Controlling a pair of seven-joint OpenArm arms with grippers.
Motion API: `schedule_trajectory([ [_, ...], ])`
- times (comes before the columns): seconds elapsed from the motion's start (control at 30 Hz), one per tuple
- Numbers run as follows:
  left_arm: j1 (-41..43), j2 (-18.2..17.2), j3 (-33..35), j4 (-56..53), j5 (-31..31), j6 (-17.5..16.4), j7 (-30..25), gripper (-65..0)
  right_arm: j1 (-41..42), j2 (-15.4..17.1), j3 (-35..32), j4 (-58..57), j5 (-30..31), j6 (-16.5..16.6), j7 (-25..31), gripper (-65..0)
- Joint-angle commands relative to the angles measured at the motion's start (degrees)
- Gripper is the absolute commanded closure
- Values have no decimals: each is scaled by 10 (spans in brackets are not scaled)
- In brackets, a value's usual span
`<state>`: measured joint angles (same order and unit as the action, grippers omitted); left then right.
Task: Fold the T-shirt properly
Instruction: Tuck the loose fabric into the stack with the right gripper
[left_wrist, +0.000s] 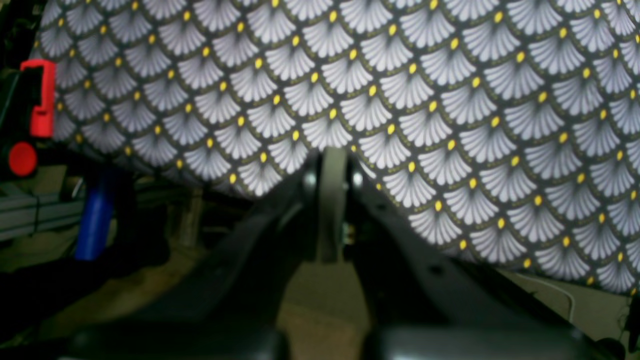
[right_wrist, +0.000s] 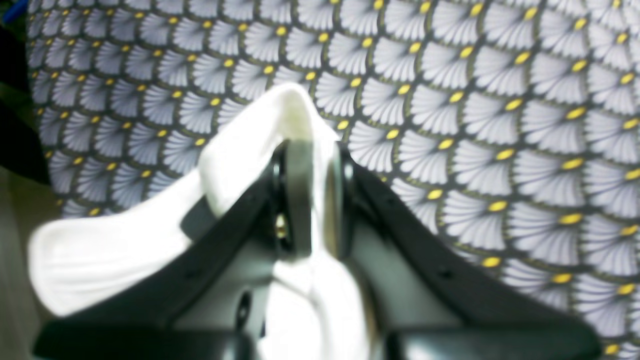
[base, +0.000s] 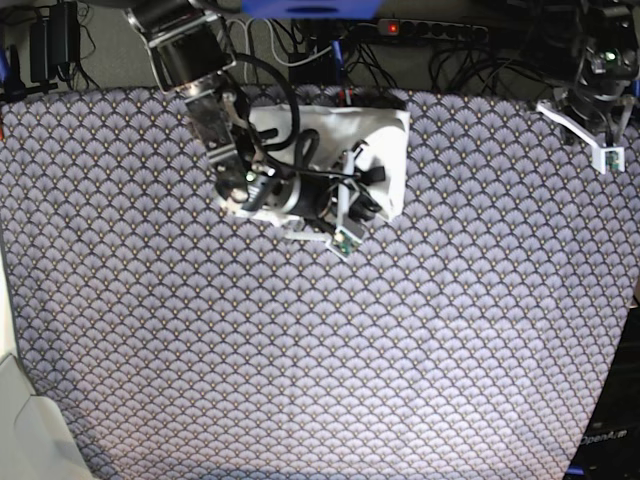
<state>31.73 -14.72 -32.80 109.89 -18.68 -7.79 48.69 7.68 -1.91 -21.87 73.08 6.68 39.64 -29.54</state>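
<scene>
The T-shirt (base: 385, 135) lies as a small white bundle at the far middle of the table, a black printed patch showing. My right gripper (base: 362, 190) hangs over its near edge. In the right wrist view that gripper (right_wrist: 312, 150) is shut on a raised fold of the T-shirt (right_wrist: 125, 245), with white cloth pinched between the pads and draping to the left and below. My left gripper (base: 600, 140) is off at the far right corner, away from the shirt. In the left wrist view the left gripper (left_wrist: 332, 165) is shut on nothing, just past the table's edge.
A scale-patterned tablecloth (base: 320, 350) covers the whole table. A power strip and cables (base: 420, 30) run behind the far edge. A red clamp (left_wrist: 42, 97) and a blue part (left_wrist: 95, 220) sit below the table edge. A white object (base: 25, 430) stands at the near left corner.
</scene>
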Motion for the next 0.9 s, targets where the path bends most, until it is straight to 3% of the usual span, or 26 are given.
schedule_trajectory([
  [0.0, 6, -8, -6, 10, 0, 1, -10, -4, 17, -7, 0, -12, 8, 4, 18, -60],
  [0.2, 5, -8, -6, 11, 0, 1, -10, -4, 48, -21, 0, -29, 8, 4, 25, -59],
  [0.33, 4, -8, -6, 12, 0, 1, -12, -4, 41, -17, 3, 90, 7, 4, -52, -59],
  [0.57, 1, -6, -3, 12, -1, 1, -13, -4, -37, 38, 5, 298, 6, 4, -143, -59],
  [0.87, -28, -4, -1, 10, -1, 1, -8, -4, -118, 55, 2, 341, 6, 4, -145, -59],
])
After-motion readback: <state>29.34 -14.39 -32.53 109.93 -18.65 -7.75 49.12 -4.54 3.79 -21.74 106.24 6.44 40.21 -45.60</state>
